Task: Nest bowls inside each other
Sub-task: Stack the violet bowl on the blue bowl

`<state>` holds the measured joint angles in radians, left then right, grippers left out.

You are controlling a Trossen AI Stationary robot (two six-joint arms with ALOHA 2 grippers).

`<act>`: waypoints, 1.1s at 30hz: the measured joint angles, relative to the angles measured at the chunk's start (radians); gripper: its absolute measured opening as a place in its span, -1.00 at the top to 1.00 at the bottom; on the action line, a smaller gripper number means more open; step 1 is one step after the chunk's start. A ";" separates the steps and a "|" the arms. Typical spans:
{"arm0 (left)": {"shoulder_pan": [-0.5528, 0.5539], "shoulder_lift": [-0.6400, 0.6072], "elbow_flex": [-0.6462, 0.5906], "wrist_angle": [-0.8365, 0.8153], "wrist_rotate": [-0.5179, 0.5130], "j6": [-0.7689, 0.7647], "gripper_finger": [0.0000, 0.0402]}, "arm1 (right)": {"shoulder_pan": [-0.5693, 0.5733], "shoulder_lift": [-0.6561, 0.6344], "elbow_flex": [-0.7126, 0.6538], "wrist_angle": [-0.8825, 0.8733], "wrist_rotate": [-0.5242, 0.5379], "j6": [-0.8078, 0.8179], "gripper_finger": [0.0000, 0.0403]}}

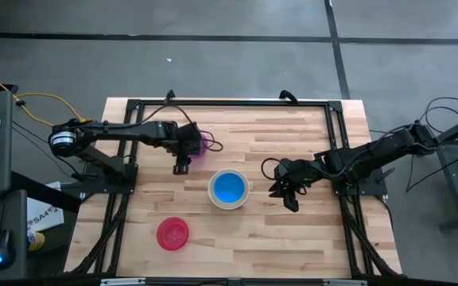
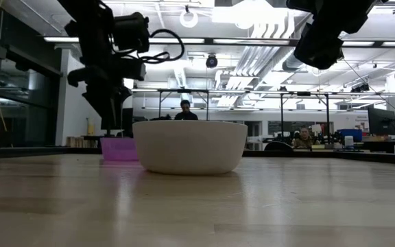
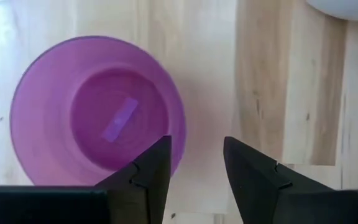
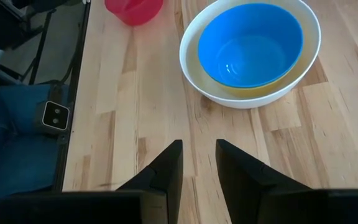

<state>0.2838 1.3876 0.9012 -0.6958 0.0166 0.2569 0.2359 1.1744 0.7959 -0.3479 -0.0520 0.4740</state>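
A white bowl [image 1: 229, 189] stands upright near the table's middle, with a yellow bowl [image 4: 211, 79] and a blue bowl [image 4: 250, 43] nested inside it. A purple bowl [image 3: 95, 115] stands upright on the table farther back and to the left. My left gripper [image 3: 194, 149] hovers open just above it, pointing steeply down, one finger over the bowl's rim and the other over bare wood. A red-pink bowl [image 1: 172, 233] stands near the front left. My right gripper [image 4: 199, 149] hangs open above the table to the right of the white bowl, with nothing between its fingers.
A black frame [image 1: 229, 103] borders the wooden tabletop along its far and side edges. Bare wood lies between the bowls. In the low view, people sit in the room beyond the table [image 2: 185, 110].
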 joint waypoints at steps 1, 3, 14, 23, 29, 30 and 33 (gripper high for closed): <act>0.007 0.000 0.000 0.001 0.000 0.000 0.28 | 0.000 0.000 0.000 0.001 0.000 0.000 0.56; 0.019 0.000 0.000 0.001 0.000 0.000 0.28 | 0.000 0.000 0.000 0.001 0.000 0.000 0.56; 0.031 0.074 0.000 0.002 0.003 0.001 0.28 | 0.000 0.000 0.000 0.001 0.000 0.000 0.56; 0.039 0.148 0.000 0.060 0.006 0.002 0.28 | 0.000 0.000 0.000 0.002 0.000 0.000 0.56; 0.039 0.149 0.000 0.073 0.001 0.001 0.39 | 0.000 0.000 0.000 0.002 0.000 0.000 0.56; 0.039 0.149 0.000 0.074 0.001 0.001 0.44 | 0.000 0.000 0.000 0.002 0.000 0.000 0.56; 0.039 0.149 0.000 0.074 0.000 0.001 0.60 | 0.000 0.000 0.000 0.002 0.000 0.000 0.56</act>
<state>0.3225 1.5364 0.9009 -0.6216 0.0170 0.2577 0.2356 1.1744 0.7959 -0.3462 -0.0517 0.4743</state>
